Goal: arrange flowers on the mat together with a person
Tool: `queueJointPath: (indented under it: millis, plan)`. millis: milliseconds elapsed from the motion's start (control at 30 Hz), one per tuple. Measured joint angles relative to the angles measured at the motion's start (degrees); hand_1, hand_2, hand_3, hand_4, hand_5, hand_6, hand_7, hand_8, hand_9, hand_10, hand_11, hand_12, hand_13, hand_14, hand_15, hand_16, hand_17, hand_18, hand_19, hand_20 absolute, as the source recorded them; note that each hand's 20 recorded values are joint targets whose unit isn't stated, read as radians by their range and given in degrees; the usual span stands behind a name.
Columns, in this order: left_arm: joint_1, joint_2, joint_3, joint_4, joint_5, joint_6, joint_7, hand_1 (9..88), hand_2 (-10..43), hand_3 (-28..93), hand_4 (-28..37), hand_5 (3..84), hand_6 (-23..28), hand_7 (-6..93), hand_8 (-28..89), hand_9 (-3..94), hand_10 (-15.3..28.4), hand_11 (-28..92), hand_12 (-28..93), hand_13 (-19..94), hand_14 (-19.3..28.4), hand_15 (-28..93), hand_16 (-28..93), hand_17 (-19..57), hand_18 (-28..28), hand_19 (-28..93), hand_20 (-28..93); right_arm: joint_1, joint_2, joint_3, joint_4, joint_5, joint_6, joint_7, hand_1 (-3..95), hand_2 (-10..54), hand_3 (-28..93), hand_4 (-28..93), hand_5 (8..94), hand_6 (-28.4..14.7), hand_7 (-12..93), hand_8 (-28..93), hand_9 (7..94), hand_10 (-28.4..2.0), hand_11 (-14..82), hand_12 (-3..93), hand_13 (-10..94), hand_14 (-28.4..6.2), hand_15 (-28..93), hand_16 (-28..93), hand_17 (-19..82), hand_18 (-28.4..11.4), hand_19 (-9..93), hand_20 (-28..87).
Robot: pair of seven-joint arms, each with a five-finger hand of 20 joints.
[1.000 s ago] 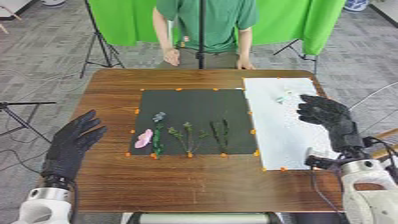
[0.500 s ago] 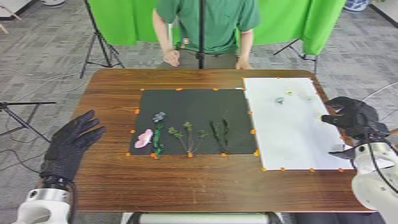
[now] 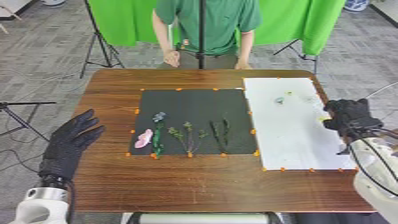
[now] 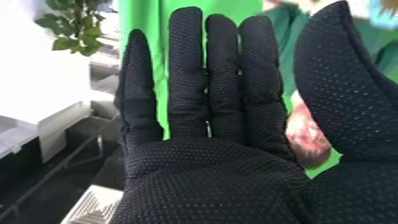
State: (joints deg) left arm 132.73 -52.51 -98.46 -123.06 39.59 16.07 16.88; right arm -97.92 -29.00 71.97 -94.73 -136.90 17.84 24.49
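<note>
Right hand: at right edge of white mat; fingers straight, thumb wide, empty. Yellow flower: on mat, beside hand. Risk: flower displaced; likely cause, low inward sweep.

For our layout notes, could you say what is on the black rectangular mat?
The black mat bears a pink flower, a blue-grey flower with green stem, leafy green sprigs and dark green stems; the surface beneath them is covered.
</note>
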Motion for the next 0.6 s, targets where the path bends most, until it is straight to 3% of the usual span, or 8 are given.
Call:
queueJointPath:
  millis: [333, 367, 467, 533, 600]
  plan:
    - [-0.07, 0.24, 0.01, 0.01, 0.00, -0.02, -0.05, 28.3, 4.0, 69, -25.3, 40.6, 4.3, 16.8, -8, 33.8, 14.1, 28, 14, 32, 17.7, 35, -2, -2.9, 23.1, 50, 5, 6.56, 0.84, -8.38, 4.47, 0.37, -0.85, 1.45, 36.0, -9.5, 88, -28, 49.8, 4.4, 46, -21, 50.4, -8.9, 45.7, 31.0, 48, -4.5, 52, 22, 20, -14.8, 56, 30]
    - [-0.07, 0.25, 0.01, 0.01, 0.00, -0.02, -0.05, 28.3, 4.0, 69, -25.3, 40.6, 4.3, 16.7, -8, 33.8, 14.0, 28, 14, 32, 17.7, 35, -2, -2.8, 23.1, 50, 5, 7.29, 0.89, -9.32, 4.94, 0.37, -0.59, 1.70, 37.0, -9.5, 87, -28, 50.0, 4.3, 47, -17, 51.6, -8.4, 45.5, 33.2, 49, -4.6, 54, 22, 20, -14.8, 57, 30]
    - [-0.07, 0.25, 0.01, 0.01, 0.00, -0.02, -0.05, 28.3, 4.0, 70, -25.4, 40.6, 4.3, 16.7, -8, 33.9, 14.0, 28, 14, 32, 17.8, 35, -2, -2.8, 23.1, 50, 5, 9.58, 0.99, -11.87, 6.29, 0.25, 0.80, 2.30, 43.8, -9.5, 80, -28, 52.8, 5.2, 55, -5, 62.8, -5.3, 32.6, 48.8, 57, -2.9, 52, 31, 22, -14.5, 59, 32]
    - [-0.07, 0.26, 0.01, 0.01, 0.00, -0.01, -0.03, 28.3, 4.0, 69, -25.4, 40.6, 4.3, 16.7, -8, 33.9, 14.1, 28, 14, 32, 17.8, 35, -2, -2.8, 23.1, 50, 5, 11.11, 0.99, -13.54, 7.43, 0.15, 2.38, 2.43, 46.9, -9.5, 78, -28, 59.2, 6.1, 56, -3, 72.2, -4.4, 29.1, 53.6, 64, -2.4, 51, 37, 24, -14.1, 60, 34]
    - [-0.07, 0.26, 0.01, 0.02, -0.01, -0.01, -0.03, 28.3, 4.0, 69, -25.4, 40.7, 4.3, 16.8, -8, 33.9, 14.1, 28, 14, 32, 17.8, 35, -2, -2.8, 23.1, 50, 5, 12.64, 0.98, -15.33, 8.77, -0.03, 4.96, 2.44, 47.9, -9.5, 78, -28, 63.6, 6.6, 56, -2, 75.3, -4.0, 28.8, 54.5, 67, -2.6, 52, 39, 26, -13.7, 61, 35]
